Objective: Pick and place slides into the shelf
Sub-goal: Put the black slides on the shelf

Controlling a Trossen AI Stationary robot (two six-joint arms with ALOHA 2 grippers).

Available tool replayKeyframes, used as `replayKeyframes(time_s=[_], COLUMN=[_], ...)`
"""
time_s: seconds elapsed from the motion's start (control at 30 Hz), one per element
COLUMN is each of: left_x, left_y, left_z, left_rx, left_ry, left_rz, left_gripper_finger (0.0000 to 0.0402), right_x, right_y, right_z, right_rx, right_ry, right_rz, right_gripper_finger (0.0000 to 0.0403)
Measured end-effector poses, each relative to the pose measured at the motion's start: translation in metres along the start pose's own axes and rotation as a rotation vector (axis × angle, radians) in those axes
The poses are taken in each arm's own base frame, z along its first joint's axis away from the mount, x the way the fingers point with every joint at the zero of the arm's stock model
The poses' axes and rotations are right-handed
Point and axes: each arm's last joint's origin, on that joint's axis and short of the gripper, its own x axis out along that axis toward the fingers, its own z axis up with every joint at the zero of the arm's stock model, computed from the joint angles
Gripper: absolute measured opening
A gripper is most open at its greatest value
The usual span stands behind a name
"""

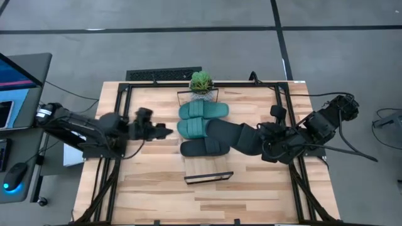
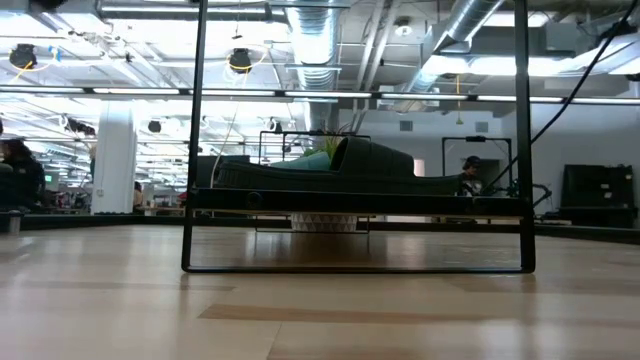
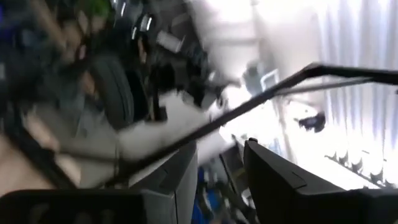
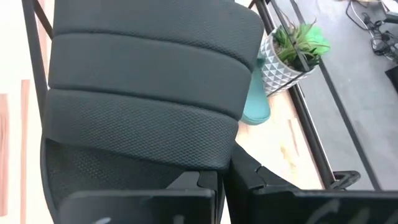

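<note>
We are gripping with the right gripper, its fingers pinched tight on the rim of a black slide, and from the wrist that slide is filling nearly everything ahead of us. From above, it is lying angled over the middle of the table, its free end reaching toward 9 o'clock and crowding the other black slide, which is sitting just at its 7 o'clock. The teal slides are lying side by side at its 11 o'clock on the shelf, whose bare plank is showing toward 6 o'clock. Because we are holding only a thin edge of a rubbery thing, we are judging that it may sag, twist or slip out as we are moving it. Its far end may also be dragging across the other black slide and pushing that one off the plank. The plant is standing at 12 o'clock, just beyond the teal pair, and a wide swing could be tipping it. The left gripper is hovering at 9 o'clock, just beside the nearer teal slide, fingers apart with nothing between them, so the two arms are working close enough that a careless reach could be bumping a slide or the other arm.
</note>
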Motion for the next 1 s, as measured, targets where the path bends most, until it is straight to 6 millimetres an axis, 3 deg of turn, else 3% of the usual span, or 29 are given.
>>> replayKeyframes(time_s=[0.2, 0.4, 0.63, 1.0], left_x=[0.045, 0.068, 0.066, 0.072], left_y=[-0.001, -0.005, 0.012, 0.014], left_z=[-0.003, 0.013, 0.009, 0.018], left_rx=[-0.141, -0.170, -0.264, -0.253], left_ry=[0.309, 0.293, 0.324, 0.267], left_rz=[0.210, 0.278, 0.445, 0.392], left_gripper_finger=[0.0119, 0.0119, 0.0130, 0.0158], right_x=[0.000, -0.003, -0.006, -0.006], right_y=[0.000, 0.004, 0.008, 0.008], right_z=[0.000, -0.002, -0.004, -0.004], right_rx=[0.000, -0.018, -0.027, -0.040], right_ry=[0.010, 0.009, 0.002, 0.002], right_rz=[0.014, 0.035, 0.050, 0.051], right_gripper_finger=[0.0000, 0.0000, 0.0000, 0.0000])
